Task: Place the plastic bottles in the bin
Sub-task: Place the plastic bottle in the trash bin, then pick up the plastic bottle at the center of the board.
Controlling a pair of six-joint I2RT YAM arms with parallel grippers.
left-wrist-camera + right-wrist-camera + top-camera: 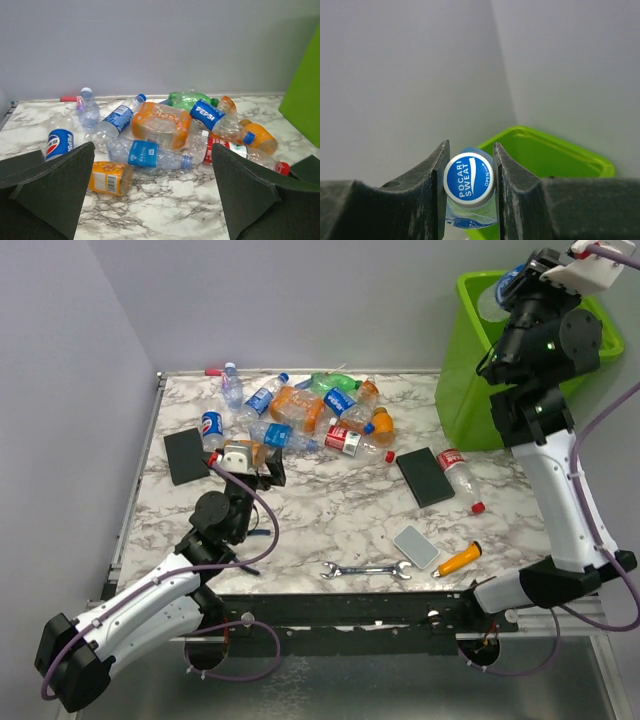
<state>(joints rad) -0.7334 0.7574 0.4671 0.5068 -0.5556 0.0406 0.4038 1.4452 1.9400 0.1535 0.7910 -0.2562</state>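
The step in hand is the drop. The right pincer (469, 150) is raised at the bin (470, 390) and closed on a clear bottle (469, 181), with one finger pressed against each side of its blue-and-white cap. In the right wrist view the green rim of the bin lies below and beyond the bottle. From above, the bottle seems to hang over the left part of the opening, though how squarely I cannot tell.

The left pincer (152, 149) is spread wide and holds nothing. It sits well above the surface (165, 215) and faces the heap of bottles (160, 130) at the far side. Nearest to it are a short orange-labelled bottle (110, 178) and, just behind that, a clear blue-labelled bottle (145, 153).

One red-labelled bottle (459, 473) lies apart from the heap, just beside a black slab (424, 476) on the right. A wrench (365, 569) and a screwdriver (458, 560) lie near the front edge — neither belongs in the bin.

Most of the task looks undone, since nearly all the bottles are on the surface. Next, the right pincer likely needs only to spread its fingers, once the bottle is surely inside the rim. The left pincer probably has to move forward and down and close on one bottle at the heap's near edge — cleanly, without pushing the others away.
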